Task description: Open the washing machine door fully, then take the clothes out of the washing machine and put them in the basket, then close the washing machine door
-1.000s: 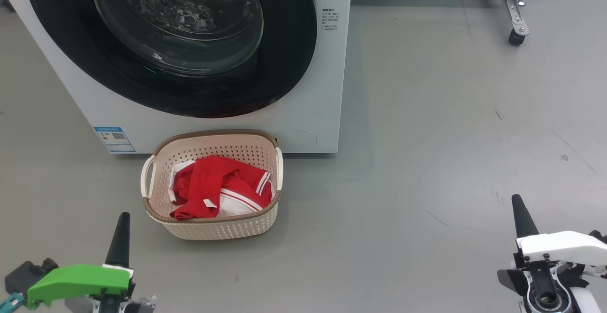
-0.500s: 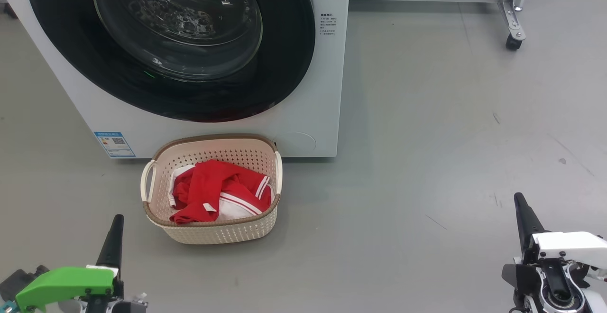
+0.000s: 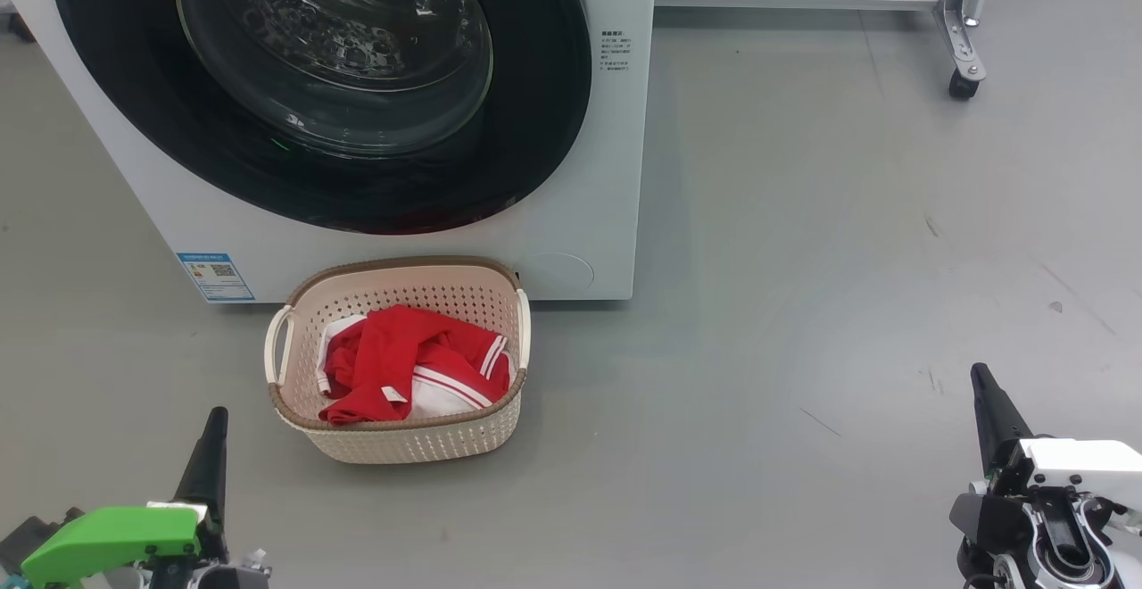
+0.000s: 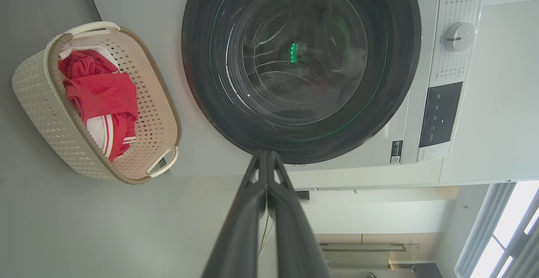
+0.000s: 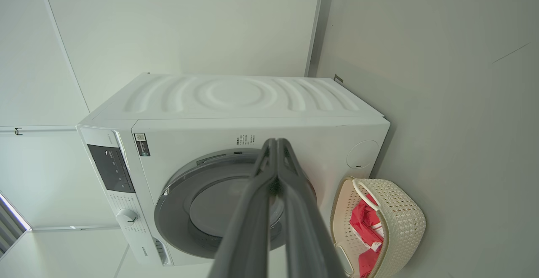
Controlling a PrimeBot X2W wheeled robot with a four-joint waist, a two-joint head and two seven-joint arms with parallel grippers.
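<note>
The white washing machine [image 3: 589,214] stands ahead with its round black-rimmed glass door [image 3: 330,80] shut flat against the front; the door [image 4: 301,59] also faces the left wrist camera. On the floor before it sits the cream basket [image 3: 401,433] holding the red and white clothes [image 3: 406,370]. My left gripper [image 3: 214,424] is shut and empty at the lower left, well short of the basket. At the lower right my right gripper [image 3: 983,384] is also shut and empty, far from the machine. Both wrist views show the fingertips [image 4: 266,156] [image 5: 276,143] pressed together.
A grey floor [image 3: 848,259] stretches wide to the right of the machine. A metal frame leg on a caster [image 3: 962,80] stands at the far right by the white wall base. A blue sticker [image 3: 214,275] marks the machine's lower left corner.
The whole head view has shifted, so the machine and basket sit slightly lower in the picture. Both grippers show a little lower and stay shut. The clothes lie unchanged in the basket.
</note>
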